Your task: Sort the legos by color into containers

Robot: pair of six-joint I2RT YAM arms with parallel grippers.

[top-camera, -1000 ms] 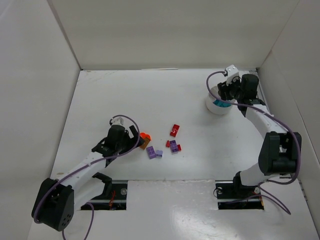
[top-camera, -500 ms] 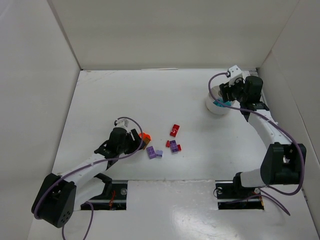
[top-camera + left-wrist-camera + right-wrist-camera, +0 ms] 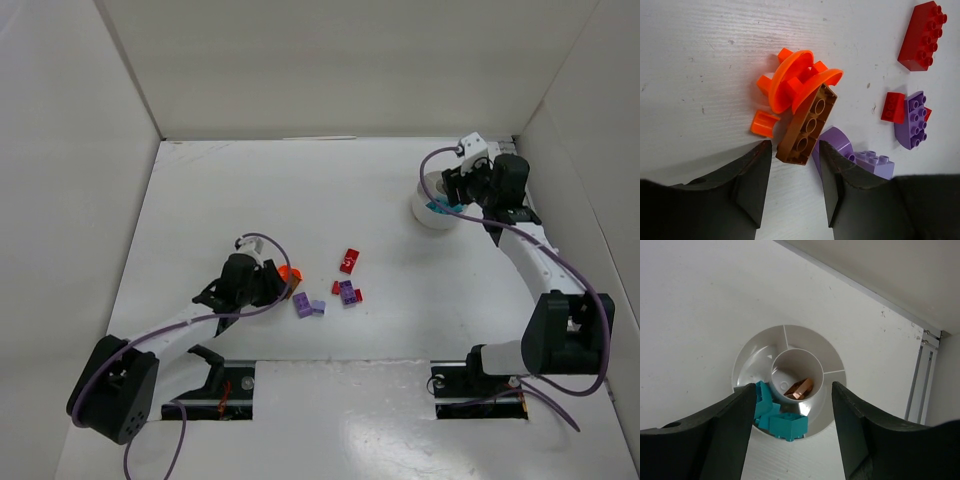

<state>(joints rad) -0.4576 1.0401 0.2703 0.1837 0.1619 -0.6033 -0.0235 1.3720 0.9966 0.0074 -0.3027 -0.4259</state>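
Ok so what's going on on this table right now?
Toy bricks are being sorted by color into a divided white dish. The left gripper is down among the loose ones, its open jaws either side of one end of a brown brick that lies against orange pieces. Purple bricks and red bricks lie nearby. The right gripper hovers open over the dish, which holds teal bricks in one wedge and a brown piece in its hub.

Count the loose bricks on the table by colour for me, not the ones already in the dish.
red bricks: 3, one only a sliver behind a purple one
purple bricks: 3
orange pieces: 2, counting the curved cluster as one
brown brick: 1
Total: 9 loose
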